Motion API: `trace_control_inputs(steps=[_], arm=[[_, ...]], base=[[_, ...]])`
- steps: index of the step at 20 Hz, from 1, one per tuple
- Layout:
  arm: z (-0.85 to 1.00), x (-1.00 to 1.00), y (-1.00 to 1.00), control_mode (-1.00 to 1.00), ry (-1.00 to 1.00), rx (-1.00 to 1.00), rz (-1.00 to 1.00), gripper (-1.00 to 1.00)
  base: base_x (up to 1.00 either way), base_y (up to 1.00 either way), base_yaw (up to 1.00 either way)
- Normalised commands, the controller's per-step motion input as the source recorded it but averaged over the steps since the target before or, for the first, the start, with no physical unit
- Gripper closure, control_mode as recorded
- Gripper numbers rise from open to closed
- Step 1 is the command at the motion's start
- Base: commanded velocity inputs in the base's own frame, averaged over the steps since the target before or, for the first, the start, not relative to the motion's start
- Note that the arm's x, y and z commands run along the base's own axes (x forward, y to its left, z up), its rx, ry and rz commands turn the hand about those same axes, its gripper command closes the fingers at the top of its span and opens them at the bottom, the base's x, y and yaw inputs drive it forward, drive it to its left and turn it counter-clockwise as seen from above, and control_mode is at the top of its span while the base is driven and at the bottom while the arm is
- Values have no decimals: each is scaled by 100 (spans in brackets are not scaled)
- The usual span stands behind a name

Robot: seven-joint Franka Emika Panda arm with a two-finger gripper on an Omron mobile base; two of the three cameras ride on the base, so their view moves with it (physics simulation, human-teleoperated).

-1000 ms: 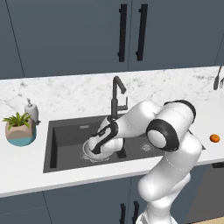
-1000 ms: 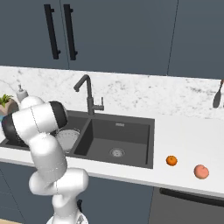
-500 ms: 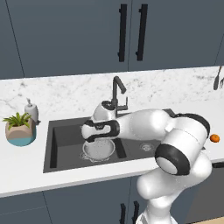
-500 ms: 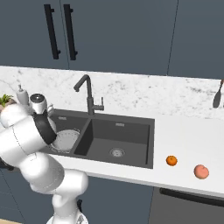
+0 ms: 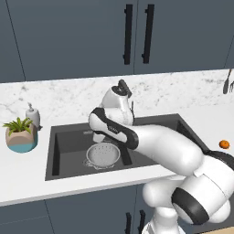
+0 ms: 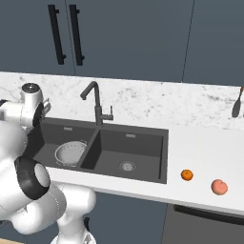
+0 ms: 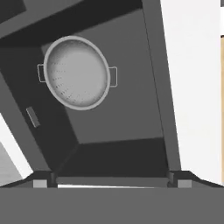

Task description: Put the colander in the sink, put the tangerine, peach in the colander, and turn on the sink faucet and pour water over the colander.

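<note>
The silvery perforated colander (image 5: 103,155) (image 6: 70,153) (image 7: 78,72) sits upright in the left basin of the dark double sink (image 5: 51,153) (image 6: 143,151), nothing in it. My gripper (image 7: 111,181) hangs above it, open, the tips far apart and nothing between them. The dark faucet (image 6: 97,102) stands behind the divider; in the left base view my arm covers it. On the counter right of the sink lie the orange tangerine (image 6: 187,175) (image 5: 224,144) and, further right, the pale pink peach (image 6: 218,187).
A teal-and-tan plant pot (image 5: 20,135) and a white soap dispenser (image 5: 32,114) stand on the counter left of the sink. A utensil (image 6: 237,102) hangs at the far right wall. Dark cabinets run above the marble backsplash.
My hand has risen from the colander, which stays in the left basin. The arm's upper links have swung back, away from the sink.
</note>
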Motion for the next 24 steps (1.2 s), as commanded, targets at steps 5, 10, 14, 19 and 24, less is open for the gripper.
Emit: trace_control_inputs(steps=[5, 10, 14, 19, 24], arm=[[42, -55, -39, -100, 6, -14, 25, -100], [6, -16, -65, -100, 9, -17, 38, -100], [0, 0, -86, -100, 8, -16, 47, -100], [0, 0, -98, -100, 2, -17, 49, -100], [-1, -10, -91, -100, 6, -19, 45, -100]], base=[[0, 0, 0], [0, 0, 0], [0, 0, 0], [0, 0, 0], [0, 0, 0]])
